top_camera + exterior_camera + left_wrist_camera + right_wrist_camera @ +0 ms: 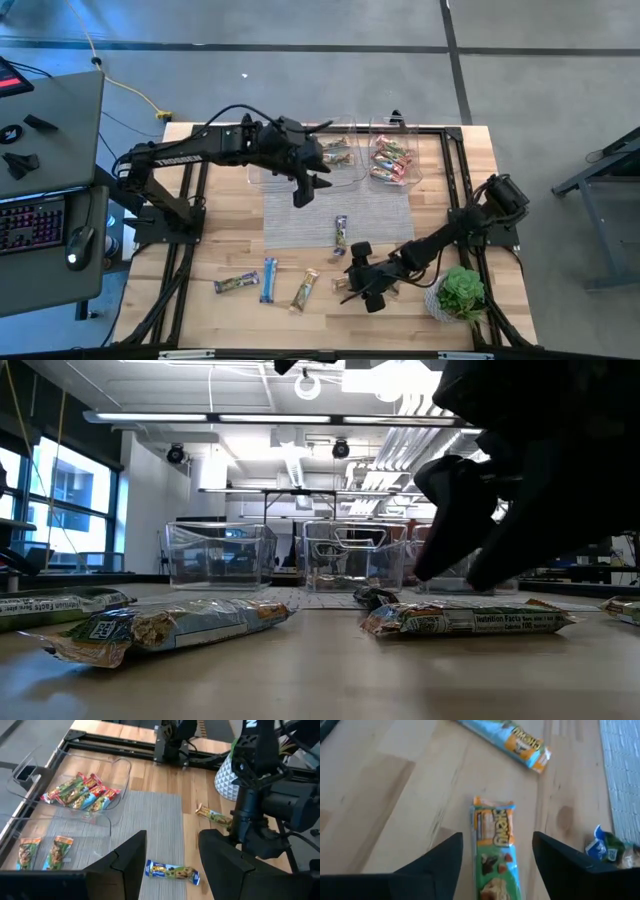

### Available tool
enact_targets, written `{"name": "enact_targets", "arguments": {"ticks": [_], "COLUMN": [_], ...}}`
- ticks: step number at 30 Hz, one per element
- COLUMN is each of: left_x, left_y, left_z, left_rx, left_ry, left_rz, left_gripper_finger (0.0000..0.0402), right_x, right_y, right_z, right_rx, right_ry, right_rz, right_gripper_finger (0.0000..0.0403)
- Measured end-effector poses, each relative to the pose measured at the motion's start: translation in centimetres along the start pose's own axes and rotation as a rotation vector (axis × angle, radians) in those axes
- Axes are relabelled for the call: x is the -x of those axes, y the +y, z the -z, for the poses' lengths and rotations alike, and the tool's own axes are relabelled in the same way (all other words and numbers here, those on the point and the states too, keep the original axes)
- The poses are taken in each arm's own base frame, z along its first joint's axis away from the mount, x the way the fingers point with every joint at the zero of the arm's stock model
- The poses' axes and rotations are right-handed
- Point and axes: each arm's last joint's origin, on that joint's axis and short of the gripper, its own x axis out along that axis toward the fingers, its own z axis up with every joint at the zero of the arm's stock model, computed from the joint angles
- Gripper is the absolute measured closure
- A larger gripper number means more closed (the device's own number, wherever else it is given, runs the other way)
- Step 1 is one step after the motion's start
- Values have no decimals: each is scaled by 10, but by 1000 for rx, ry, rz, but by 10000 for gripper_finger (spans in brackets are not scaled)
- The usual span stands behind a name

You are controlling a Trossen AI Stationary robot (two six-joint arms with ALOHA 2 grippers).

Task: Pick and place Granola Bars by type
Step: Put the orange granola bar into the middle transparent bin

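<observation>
My right gripper [362, 290] is open near the table's front edge, just above a green-wrapped granola bar [495, 850] that lies flat on the wood. Its fingers stand on either side of the bar without touching it, and the low view [470, 622] shows the bar below them. My left gripper [305, 188] is open and empty above the grey mat [335, 215], over a blue bar [172, 871] lying on the mat. Three more bars lie on the wood at front left: green [236, 284], blue [269, 279] and tan [305, 290].
Clear bins stand at the mat's far edge: one [340, 150] holds tan/green bars, one [393, 160] holds red bars, and one [268, 170] stands at their left. A potted plant [460, 293] stands at front right, close to my right arm.
</observation>
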Motion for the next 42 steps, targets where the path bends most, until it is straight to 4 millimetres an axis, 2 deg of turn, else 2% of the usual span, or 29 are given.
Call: {"name": "enact_targets", "arguments": {"ticks": [5,12,17,23,29,34,38,42], "left_x": [2,7,26,58,78,85,98,111], "left_y": [0,-1,-6,-22,-52,-79,-98,-118], "left_z": [0,-2,-4,1,32,62,89,112], "left_rx": [7,35,43,14,11,26,99,138], "left_ry": [-2,-26,-55,-59,149,212,240,220], "left_rz": [0,6,48,90,129,-53,-186,-243], "left_gripper_finger": [227,227,227,227,227,227,227,227], "right_x": [-1,-2,-6,-23,-24,-19,-1,32], "right_y": [-6,-9,-9,-7,-7,-9,-18,-38], "right_z": [2,3,4,15,16,12,-6,-32], "right_rx": [-37,-67,-80,-102,-104,-110,-104,-37], "right_ry": [24,50,53,80,85,71,-5,-145], "right_rz": [24,-27,-21,-22,-4,-12,-34,29], "right_gripper_finger": [169,187,196,196,202,255,316,337]}}
